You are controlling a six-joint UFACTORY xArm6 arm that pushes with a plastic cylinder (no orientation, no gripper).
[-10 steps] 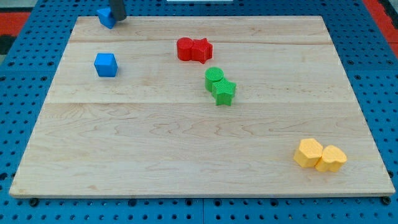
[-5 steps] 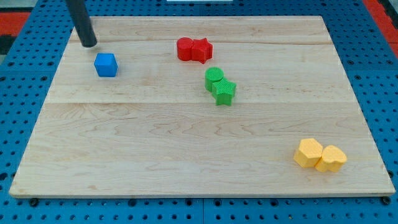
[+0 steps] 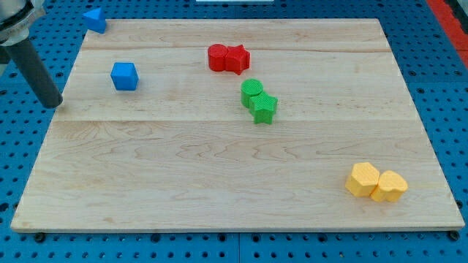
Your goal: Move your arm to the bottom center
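My tip rests at the board's left edge, left and a little below the blue cube. A second blue block lies at the top left corner, partly off the board. A red cylinder touches a red star near the top centre. A green cylinder touches a green star just below them. Two yellow blocks, one touching the other, sit at the bottom right.
The wooden board lies on a blue pegboard table. The arm's rod rises from the tip to the view's top left corner.
My tip has moved from the top left corner down and to the left, past the blue cube, to the board's left edge. The corner blue block has shifted left.
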